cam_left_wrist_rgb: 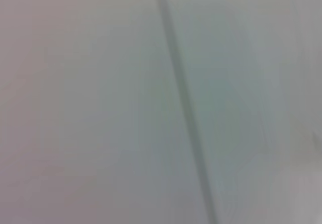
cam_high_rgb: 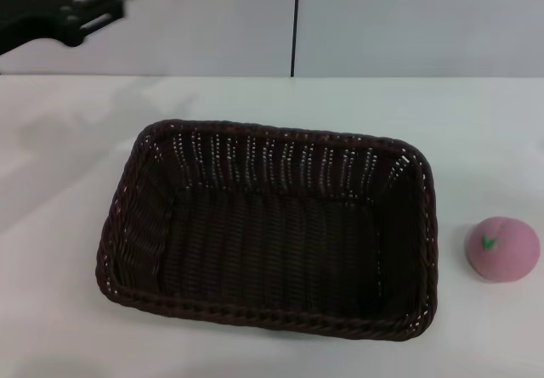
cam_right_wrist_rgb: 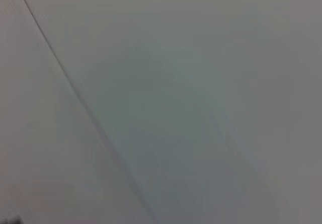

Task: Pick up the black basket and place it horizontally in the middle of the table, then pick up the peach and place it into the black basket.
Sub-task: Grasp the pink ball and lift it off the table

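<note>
We see the black basket (cam_high_rgb: 272,229) empty mid-tabletop (cam_high_rgb: 68,327), the peach (cam_high_rgb: 502,248) beside it; our left gripper (cam_high_rgb: 115,0) hangs high, grip unreadable.

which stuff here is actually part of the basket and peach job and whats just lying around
Part of the job:
- black basket, empty, long side across the table
- peach, on the table to the basket's right, apart from it
- left gripper, raised at the far left, holding nothing

Just lying about:
- nothing else on the table; the right gripper is out of view
</note>
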`<state>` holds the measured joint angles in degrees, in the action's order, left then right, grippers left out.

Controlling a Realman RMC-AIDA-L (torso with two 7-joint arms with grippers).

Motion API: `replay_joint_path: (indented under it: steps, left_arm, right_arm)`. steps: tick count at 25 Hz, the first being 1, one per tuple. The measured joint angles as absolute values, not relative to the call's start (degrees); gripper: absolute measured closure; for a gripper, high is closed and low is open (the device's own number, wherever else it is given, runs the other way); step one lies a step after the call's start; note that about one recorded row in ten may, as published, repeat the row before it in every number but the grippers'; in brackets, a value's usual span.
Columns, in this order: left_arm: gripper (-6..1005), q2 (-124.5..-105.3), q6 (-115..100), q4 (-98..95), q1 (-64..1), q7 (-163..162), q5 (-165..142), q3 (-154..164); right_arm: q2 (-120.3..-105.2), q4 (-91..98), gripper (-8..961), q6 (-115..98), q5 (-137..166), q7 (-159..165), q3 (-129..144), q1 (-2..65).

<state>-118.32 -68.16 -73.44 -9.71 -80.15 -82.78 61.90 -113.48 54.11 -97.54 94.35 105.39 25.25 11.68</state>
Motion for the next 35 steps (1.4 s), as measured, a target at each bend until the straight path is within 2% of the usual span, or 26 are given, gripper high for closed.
replay_joint_path:
  steps: [3,4,5,8,9,10,12,19,20,24,35]
  left_arm:
    - [384,-118.30,-70.53,-64.36,-7.71,-71.14,-72.06,60.16]
    - [384,-118.35,-72.00,-59.02,-6.81,-66.23,-66.81,59.51]
    - [384,-118.35,-72.00,-59.02,-6.81,-66.23,-66.81,59.51]
    - [384,-118.42,-74.38,-50.95,-6.18,-60.15,-60.45,59.20]
    - [385,-118.37,-75.28,-48.92,-6.17,-58.89,-59.43,59.15]
    - [385,-118.31,-76.24,-46.39,-6.22,-57.47,-58.57,59.04]
    - [385,-118.28,-76.67,-44.63,-6.24,-56.77,-58.34,58.84]
    - [387,-118.39,-77.55,-40.33,-6.12,-56.53,-57.68,58.31]
    - [387,-118.39,-77.55,-40.33,-6.12,-56.53,-57.68,58.31]
    - [388,-118.27,-77.95,-39.79,-6.02,-56.51,-57.25,58.08]
    - [390,-118.21,-78.48,-39.72,-6.63,-56.92,-57.17,56.58]
  right_arm:
    - [-111.14,65.53,221,-103.72,107.42,119.70,23.56,15.98]
    - [-109.17,70.44,220,-109.18,116.36,127.43,23.34,20.19]
    - [-109.17,70.44,220,-109.18,116.36,127.43,23.34,20.19]
    - [-106.70,71.21,220,-117.11,129.04,133.52,24.66,27.38]
    - [-106.00,69.01,220,-119.31,136.25,134.58,27.54,31.89]
    - [-106.00,69.01,222,-119.31,136.25,134.58,27.54,31.89]
    - [-106.50,67.07,226,-118.64,142.87,135.57,31.04,34.94]
    - [-111.93,57.47,240,-109.93,157.59,136.92,41.30,41.44]
    - [-111.93,57.47,242,-109.93,157.59,136.92,41.30,41.44]
    - [-113.71,51.23,249,-103.63,157.86,137.20,42.26,42.50]
    - [-113.91,48.00,271,-100.64,158.02,136.88,42.57,41.63]
